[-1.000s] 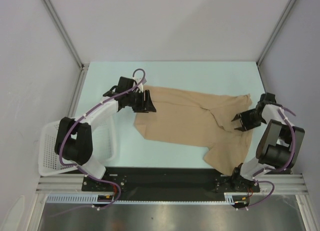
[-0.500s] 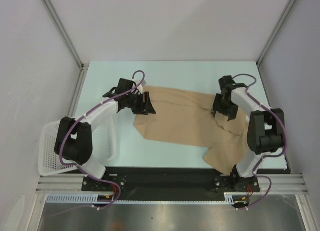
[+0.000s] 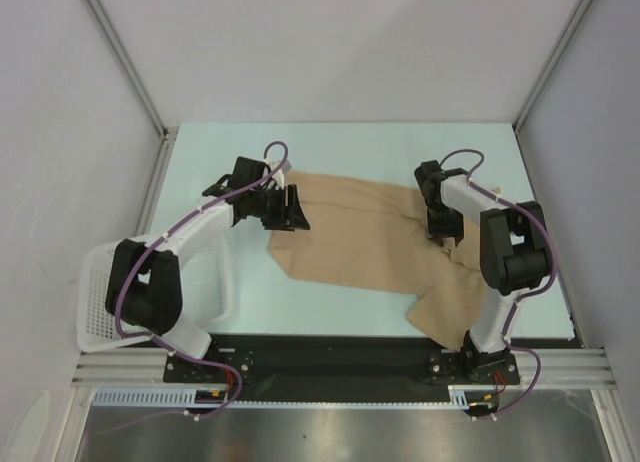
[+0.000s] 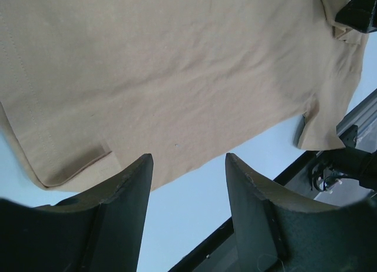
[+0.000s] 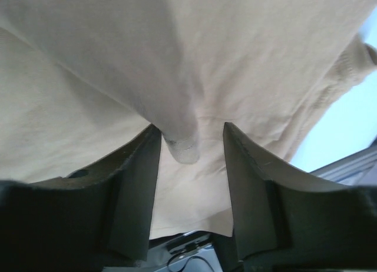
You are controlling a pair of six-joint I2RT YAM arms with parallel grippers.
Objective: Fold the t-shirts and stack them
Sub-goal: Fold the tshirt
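Note:
A plain tan t-shirt (image 3: pixel 380 244) lies spread and rumpled on the pale table, its lower right part hanging over the near edge. My left gripper (image 3: pixel 290 208) is open and empty just above the shirt's left edge; the left wrist view shows the cloth (image 4: pixel 177 78) beyond the open fingers (image 4: pixel 126 195). My right gripper (image 3: pixel 441 228) is open, pointing down over a raised fold on the shirt's right side. In the right wrist view a ridge of cloth (image 5: pixel 182 145) sits between the open fingers (image 5: pixel 247 178), which are not closed on it.
A white lattice basket (image 3: pixel 100 302) stands at the table's left near corner, beside the left arm. The black front rail (image 3: pixel 330 354) runs along the near edge. Grey walls and frame posts enclose the table on three sides.
My right arm swung from the right edge inward and back, onto the shirt's right fold. The left gripper barely moved. The shirt lies as before.

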